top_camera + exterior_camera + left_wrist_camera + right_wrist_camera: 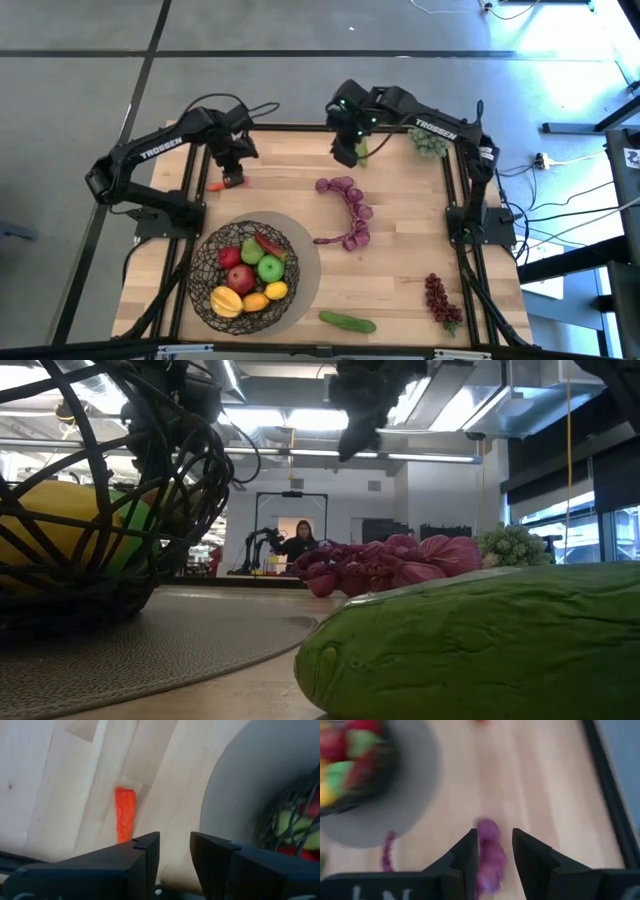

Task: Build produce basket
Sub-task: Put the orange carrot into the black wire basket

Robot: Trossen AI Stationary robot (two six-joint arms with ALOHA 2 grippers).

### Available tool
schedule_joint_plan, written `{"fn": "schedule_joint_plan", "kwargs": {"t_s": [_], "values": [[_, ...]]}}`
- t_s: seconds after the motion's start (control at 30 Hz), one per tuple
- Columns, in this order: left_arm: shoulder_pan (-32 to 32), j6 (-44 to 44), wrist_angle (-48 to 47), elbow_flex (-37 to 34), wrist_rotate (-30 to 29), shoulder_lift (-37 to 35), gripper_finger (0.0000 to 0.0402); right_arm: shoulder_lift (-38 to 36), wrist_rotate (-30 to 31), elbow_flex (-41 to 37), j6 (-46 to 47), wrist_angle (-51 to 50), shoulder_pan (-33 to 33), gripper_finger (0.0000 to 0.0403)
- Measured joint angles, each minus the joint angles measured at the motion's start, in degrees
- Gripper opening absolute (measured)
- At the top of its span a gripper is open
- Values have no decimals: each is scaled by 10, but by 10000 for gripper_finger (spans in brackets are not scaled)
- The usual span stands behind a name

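Gathering produce: the round dark wire-mesh basket sits near the table's front-left corner. Left gripper, fingers slightly apart and empty, hovers by the orange carrot; right gripper, equally apart, hangs over the purple onions, needing a descent

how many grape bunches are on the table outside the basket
2: a green bunch at the far right corner by the right arm, and a dark-red bunch near the right front edge.
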Motion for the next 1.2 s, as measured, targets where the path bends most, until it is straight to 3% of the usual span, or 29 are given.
{"fn": "schedule_joint_plan", "kwargs": {"t_s": [0.1, 0.17, 1.2], "values": [[7, 29, -3, 0, 1, 0, 94, 9, -87, 0, -84, 28, 0, 113], [11, 28, -3, 0, 1, 0, 93, 16, -103, 0, -127, 33, 0, 113], [14, 10, -13, 0, 11, 0, 92, 21, -104, 0, -133, 59, 1, 113]]}}
